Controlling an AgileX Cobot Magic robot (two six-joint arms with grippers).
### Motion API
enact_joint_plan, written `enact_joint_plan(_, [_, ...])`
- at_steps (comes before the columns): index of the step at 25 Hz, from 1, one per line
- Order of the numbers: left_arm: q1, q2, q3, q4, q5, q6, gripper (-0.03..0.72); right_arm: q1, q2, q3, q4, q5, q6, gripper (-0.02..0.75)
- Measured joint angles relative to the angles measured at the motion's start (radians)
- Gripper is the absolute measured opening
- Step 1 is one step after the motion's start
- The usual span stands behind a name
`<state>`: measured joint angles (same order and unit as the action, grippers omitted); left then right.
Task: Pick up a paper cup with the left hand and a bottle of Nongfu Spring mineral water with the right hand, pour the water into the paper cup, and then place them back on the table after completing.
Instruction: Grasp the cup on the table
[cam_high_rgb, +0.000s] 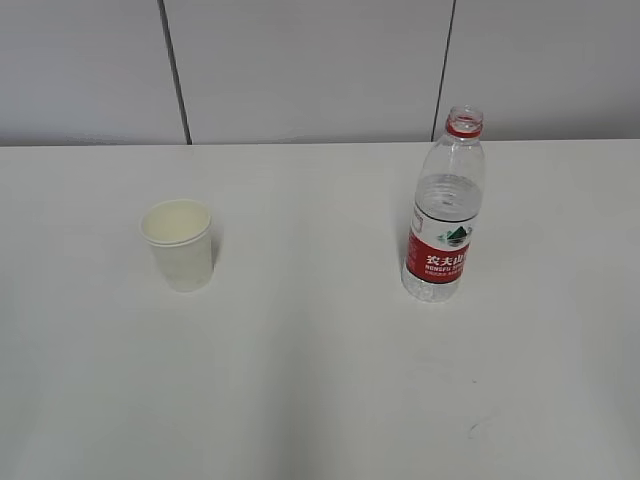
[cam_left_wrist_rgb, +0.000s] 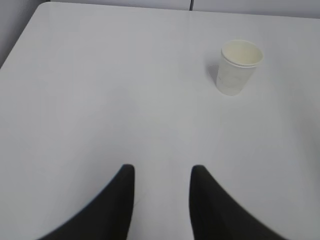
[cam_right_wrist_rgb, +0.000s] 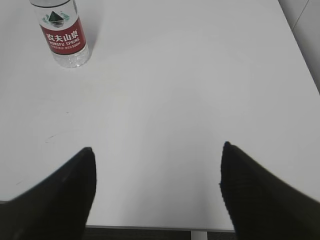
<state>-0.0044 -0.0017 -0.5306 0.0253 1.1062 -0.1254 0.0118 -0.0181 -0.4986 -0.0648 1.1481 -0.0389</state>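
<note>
Small white paper cup (cam_high_rgb: 179, 244) is standing upright, mouth up, on the left half of the large plain white matte table (cam_high_rgb: 320, 400); the interior looks empty from the exterior view, though that is a judgement. Clear plastic Nongfu Spring mineral water bottle with a red label (cam_high_rgb: 445, 210) is standing upright on the right half, well apart from the cup. The cap seems to be off, only a red neck ring showing, so it is likely pre-opened for pouring. Clear colourless water (cam_high_rgb: 447, 200) is filling the bottle up to about its shoulder.

Neither arm is showing in the exterior view. In the left wrist view, the left hand's black gripper (cam_left_wrist_rgb: 161, 172) is hanging above bare table with its two fingers spread apart, nothing between them; the cup is sitting ahead and to the right of it, well apart. In the right wrist view, the right hand's black two-finger gripper (cam_right_wrist_rgb: 157, 150) is spread wide, also gripping nothing, near the table edge; the bottle is sitting far ahead and to the left.

Layout is making sense: each object is parked on the side of the arm meant to take it, both upright for a side grasp. Judging from this, the task is at the start and no grasp is made yet. The next step probably calls for each arm reaching forward and inward.
</note>
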Motion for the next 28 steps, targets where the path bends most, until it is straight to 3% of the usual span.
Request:
enact_joint_plan(17, [0.0, 0.0, 0.0, 0.0, 0.0, 0.0, 0.238, 0.0, 0.029, 0.0, 0.0, -0.006, 0.015, 0.572])
enact_joint_plan(28, [0.0, 0.017, -0.029, 0.04, -0.059, 0.0, 0.238, 0.0, 0.323, -0.14, -0.002, -0.208, 0.017, 0.572])
